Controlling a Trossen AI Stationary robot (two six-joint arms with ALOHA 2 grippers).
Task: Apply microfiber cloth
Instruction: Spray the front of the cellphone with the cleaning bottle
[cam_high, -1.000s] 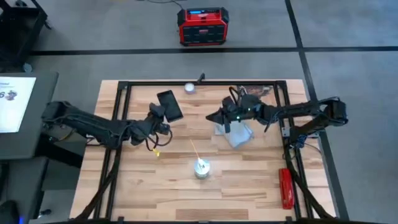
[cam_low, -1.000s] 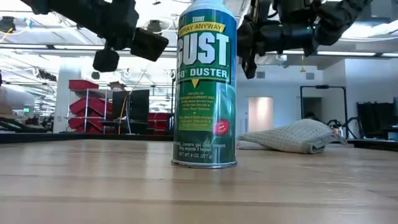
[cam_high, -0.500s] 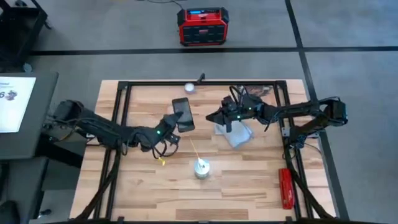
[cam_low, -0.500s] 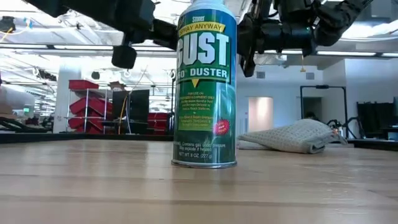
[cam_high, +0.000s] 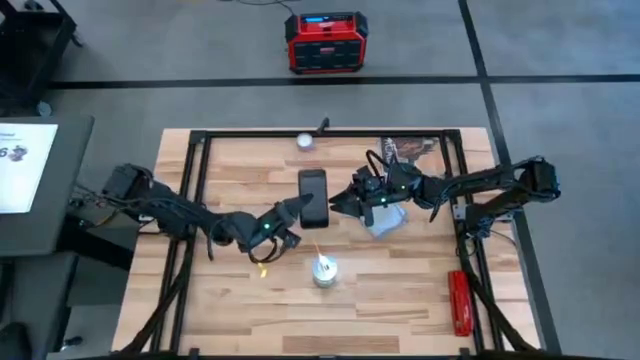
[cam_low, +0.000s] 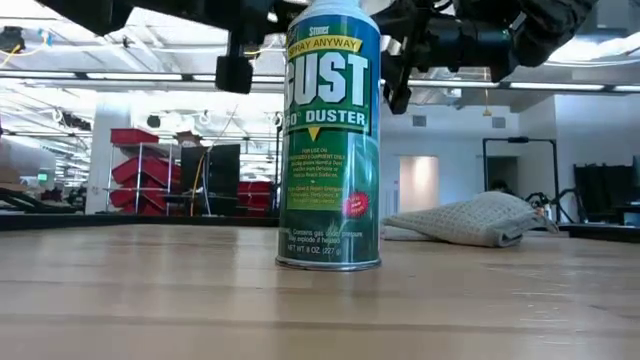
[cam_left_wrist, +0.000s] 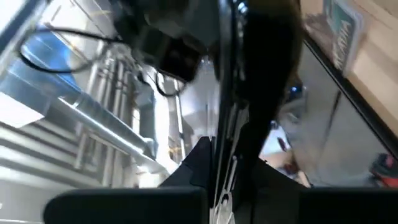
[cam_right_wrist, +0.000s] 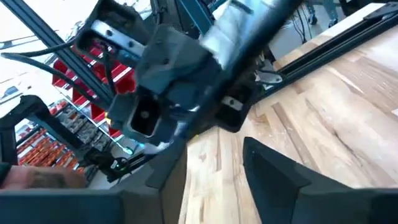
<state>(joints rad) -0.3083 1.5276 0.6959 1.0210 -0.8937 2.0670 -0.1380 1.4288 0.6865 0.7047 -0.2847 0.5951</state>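
Currently the phone (cam_high: 313, 197) is held up at frame centre, clenched in the left tool (cam_high: 297, 208) w/ its screen facing up. The right tool (cam_high: 345, 199) sits just beside the phone's right edge, empty, fingers parted as seen in the right wrist view. The microfiber cloth (cam_high: 385, 217) lies crumpled on the tabletop (cam_high: 400, 290) right of centre, under the right arm, not gripped.

Risks, as judged: a collision btwn the two tools could be caused by the tight spacing, and the phone could be knocked loose. The cloth is not picked up, so nothing would be wiped. The duster can (cam_high: 323, 270) below centre could be clipped by the left arm.

Vs. earlier: the phone has been carried from upper left toward centre and turned upright; the right tool has been shifted slightly down in the frame. Cloth and can are unmoved.
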